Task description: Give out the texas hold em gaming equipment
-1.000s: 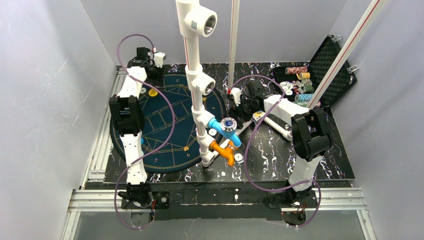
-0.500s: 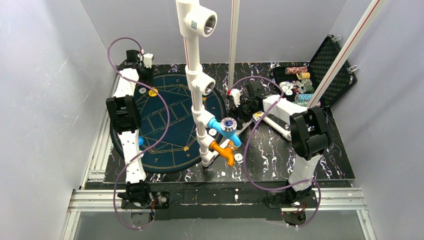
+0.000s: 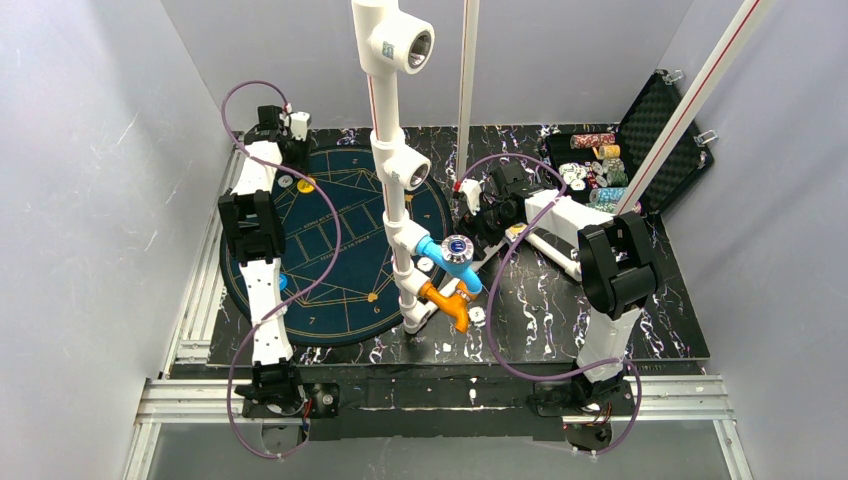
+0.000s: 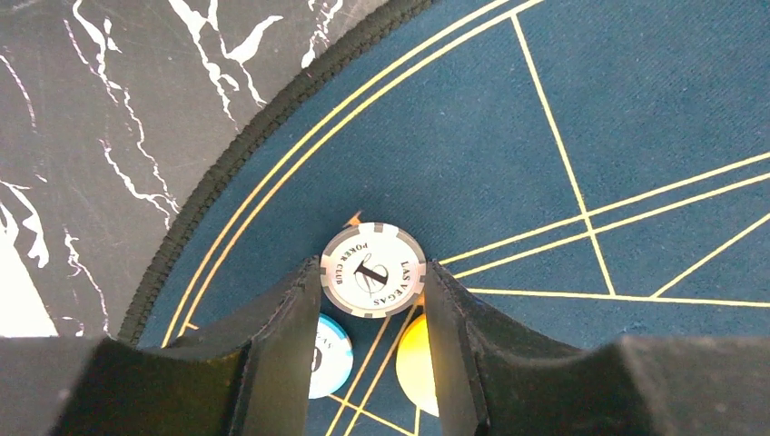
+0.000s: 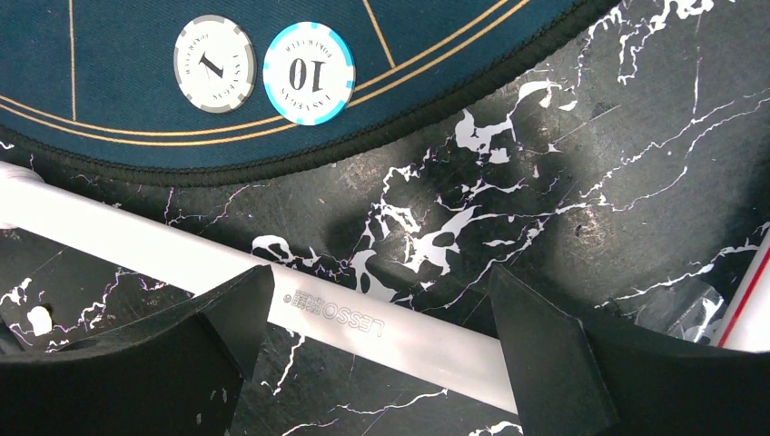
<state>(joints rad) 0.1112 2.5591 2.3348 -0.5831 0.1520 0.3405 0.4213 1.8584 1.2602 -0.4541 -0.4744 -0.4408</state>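
Clamping a white-grey poker chip by its rim, the left pincer hangs over the far-left part of the round blue mat, its two fingers pressed to opposite sides of the disc with the printed face turned up to the wrist camera. Beneath it, already lying on the felt, are a blue-edged chip and a yellow chip, side by side and close to the gold lines near the mat's border. The right pincer has its fingers spread wide with nothing between them, hovering above the black marbled table and a white pipe that lies across it, just outside the mat's edge. On the mat in that wrist view sit a grey-white chip and a blue-ringed chip, nearly touching. From above, the open black case at the far right of the table holds rows and a loose heap of chips. My reading is that the job is partway: a few places on the mat have some chips, this far-left place seems to be waiting for its third, and the stock in the case suggests more places to fill. No playing cards show anywhere in these views, so dealing them looks like work not yet begun, though some could be hidden by the arms or the pipe frame.
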